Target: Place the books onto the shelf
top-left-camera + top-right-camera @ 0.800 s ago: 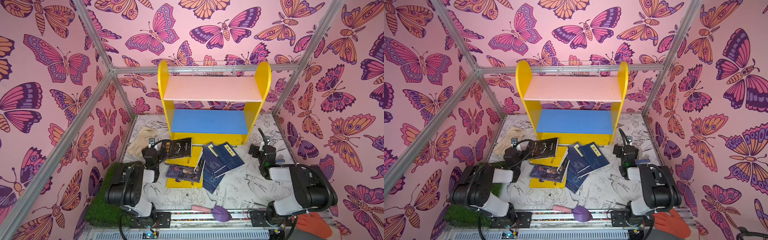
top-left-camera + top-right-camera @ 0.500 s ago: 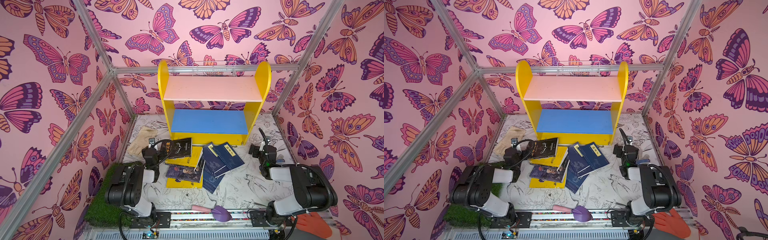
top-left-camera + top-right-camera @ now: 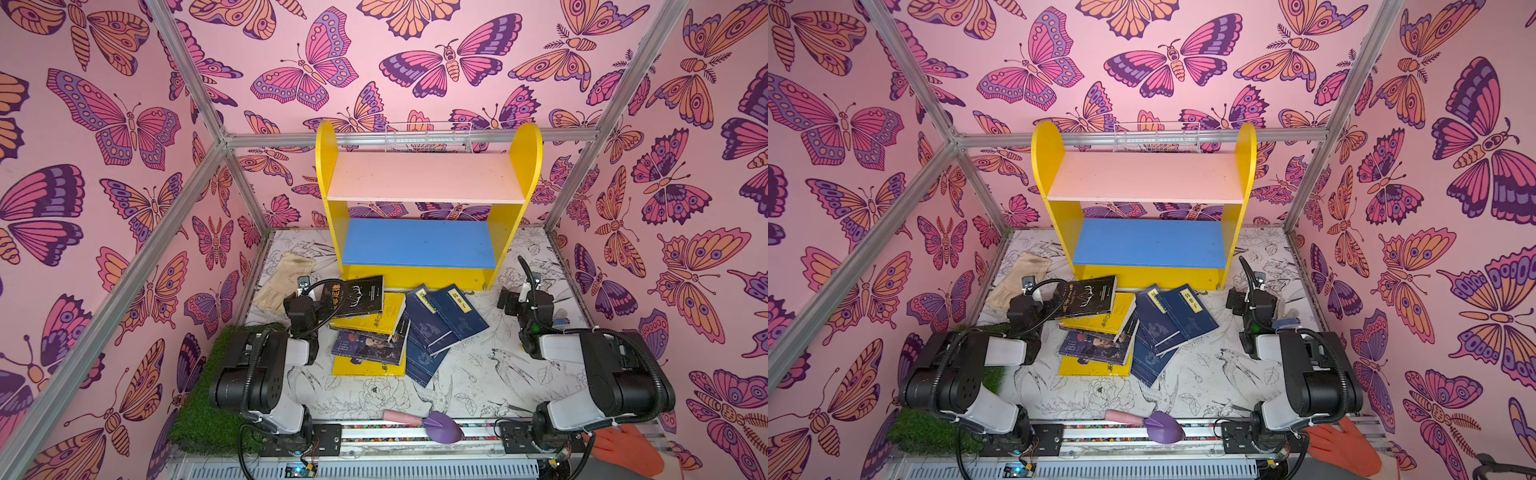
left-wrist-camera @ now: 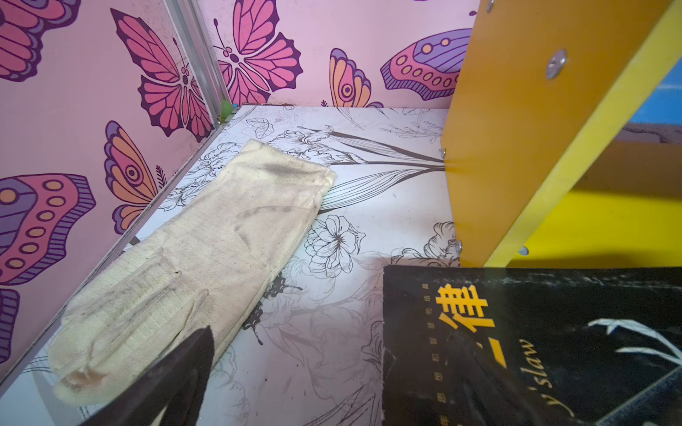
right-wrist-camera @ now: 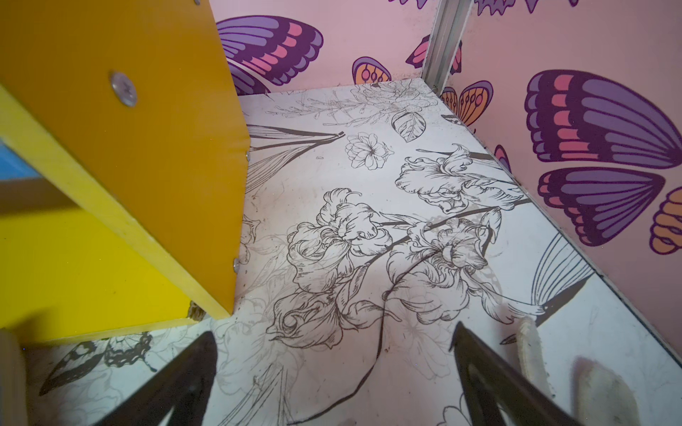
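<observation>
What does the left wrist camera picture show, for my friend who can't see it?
A black book with yellow lettering lies beside the yellow shelf. Near it a worn cream glove lies flat on the flower-printed table, with pink butterfly walls behind.

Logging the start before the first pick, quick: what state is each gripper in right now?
Left gripper: open, holding nothing; the black book lies close by.
Right gripper: open, holding nothing.
</observation>
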You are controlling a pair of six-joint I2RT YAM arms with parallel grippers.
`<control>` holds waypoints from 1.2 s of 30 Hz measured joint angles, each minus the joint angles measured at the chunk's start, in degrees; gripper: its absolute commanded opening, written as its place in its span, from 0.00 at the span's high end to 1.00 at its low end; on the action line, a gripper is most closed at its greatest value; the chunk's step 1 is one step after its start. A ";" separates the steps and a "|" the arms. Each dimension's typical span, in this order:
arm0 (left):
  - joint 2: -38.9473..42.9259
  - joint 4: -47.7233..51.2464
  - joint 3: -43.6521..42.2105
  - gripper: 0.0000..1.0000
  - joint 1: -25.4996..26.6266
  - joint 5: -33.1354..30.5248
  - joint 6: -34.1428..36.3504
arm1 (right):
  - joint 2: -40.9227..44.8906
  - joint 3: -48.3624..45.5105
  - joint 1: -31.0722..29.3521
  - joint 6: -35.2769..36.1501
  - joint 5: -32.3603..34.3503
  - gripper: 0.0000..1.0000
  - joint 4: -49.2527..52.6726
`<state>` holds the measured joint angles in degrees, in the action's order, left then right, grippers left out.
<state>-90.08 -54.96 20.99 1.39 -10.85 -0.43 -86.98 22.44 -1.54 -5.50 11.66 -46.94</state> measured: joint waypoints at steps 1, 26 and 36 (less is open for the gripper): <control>0.00 0.00 0.00 0.01 0.00 0.00 -0.02 | 0.00 0.00 0.00 0.02 0.00 0.01 0.00; 0.00 0.00 0.00 0.01 0.00 0.00 -0.02 | 0.00 0.00 0.00 -0.02 -0.17 0.01 0.04; 9.57 9.99 1.11 0.01 0.85 -4.17 -0.15 | 2.69 -0.52 -0.13 0.66 -0.33 0.24 1.05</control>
<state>-80.51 -44.97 22.11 2.24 -15.03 -0.58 -84.29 21.91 -1.67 -4.84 11.33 -45.89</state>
